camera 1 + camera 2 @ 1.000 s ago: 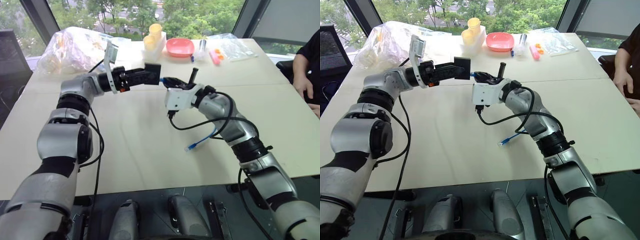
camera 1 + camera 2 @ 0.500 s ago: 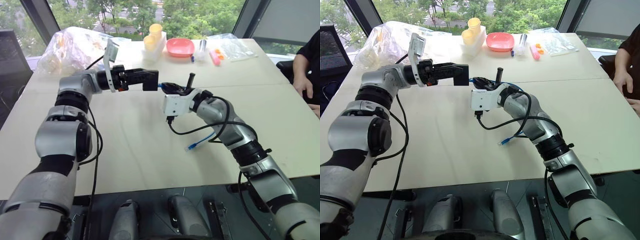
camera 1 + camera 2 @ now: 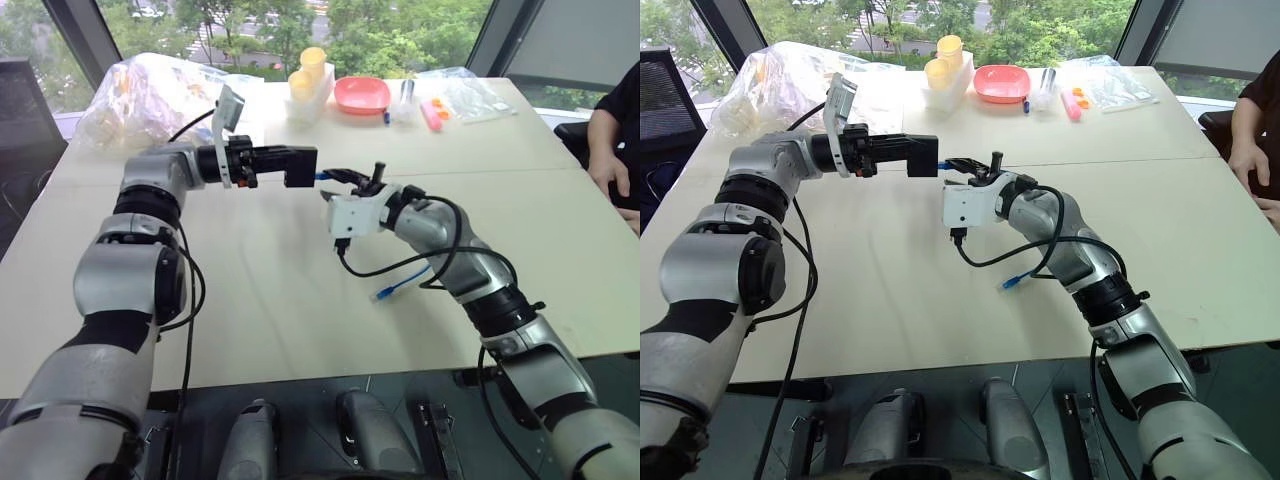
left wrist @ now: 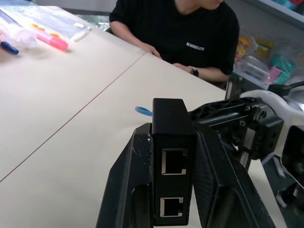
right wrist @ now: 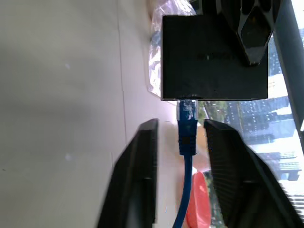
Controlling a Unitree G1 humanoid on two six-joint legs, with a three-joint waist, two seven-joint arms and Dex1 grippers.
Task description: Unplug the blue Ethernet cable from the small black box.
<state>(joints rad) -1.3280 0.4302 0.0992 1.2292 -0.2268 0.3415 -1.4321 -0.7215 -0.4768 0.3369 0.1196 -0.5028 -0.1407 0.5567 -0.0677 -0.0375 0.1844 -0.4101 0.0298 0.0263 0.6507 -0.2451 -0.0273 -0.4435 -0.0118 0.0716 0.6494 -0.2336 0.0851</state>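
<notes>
Nearest you, the blue Ethernet cable's (image 3: 402,284) loose end lies on the table (image 3: 300,300), its plug just beside your right forearm. Beyond it, your right gripper (image 5: 180,156) stands open, fingers either side of the cable's plugged end without pinching it. The plug sits in the small black box (image 3: 299,166), clamped above the table in your left gripper (image 4: 173,190), fingers tight on both sides.

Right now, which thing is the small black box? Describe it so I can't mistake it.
Over the middle of the pale table, the left tool is shut on the small black box, held in the air. It is a flat matte rectangle, with the blue Ethernet cable plugged into one edge, between the right tool's open fingers.
</notes>
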